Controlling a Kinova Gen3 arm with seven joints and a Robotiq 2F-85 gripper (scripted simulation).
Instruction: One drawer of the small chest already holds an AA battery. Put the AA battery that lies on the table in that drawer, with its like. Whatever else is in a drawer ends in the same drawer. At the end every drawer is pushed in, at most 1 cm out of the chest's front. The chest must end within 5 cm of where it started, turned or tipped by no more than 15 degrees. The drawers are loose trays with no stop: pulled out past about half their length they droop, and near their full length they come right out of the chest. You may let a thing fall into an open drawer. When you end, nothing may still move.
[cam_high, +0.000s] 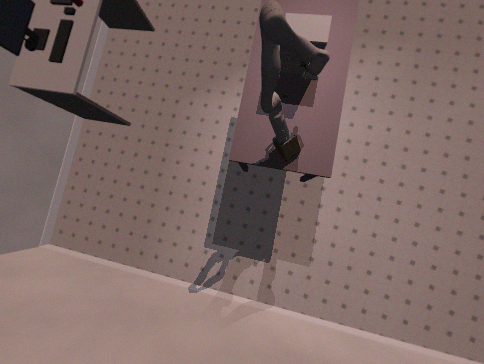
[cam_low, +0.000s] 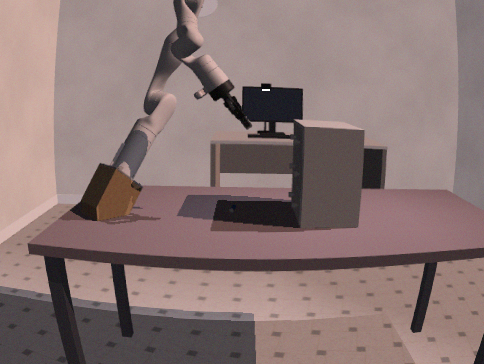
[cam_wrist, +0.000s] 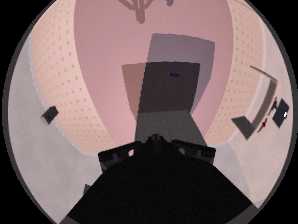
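The small grey chest (cam_high: 312, 26) (cam_low: 330, 175) (cam_wrist: 170, 125) stands upright on the table (cam_high: 320, 125) (cam_low: 165, 242) (cam_wrist: 100, 50). Its drawer front faces the arm's side, with small knobs in the exterior view. No drawer visibly stands out, and the drawers' contents are hidden. The AA battery (cam_low: 232, 208) (cam_wrist: 173, 75), small and dark blue, lies on the table in the chest's dark shadow, a short way in front of it. My gripper (cam_low: 248, 125) (cam_wrist: 155, 138) is shut and empty. It hangs high above the table, in front of the chest near the height of its top, pointing obliquely down towards it.
The arm rises from a tilted wooden base block (cam_high: 289, 149) (cam_low: 115, 200) near one end of the table. A separate desk (cam_high: 42, 72) (cam_low: 225, 141) with a monitor (cam_low: 272, 104) stands beyond the table.
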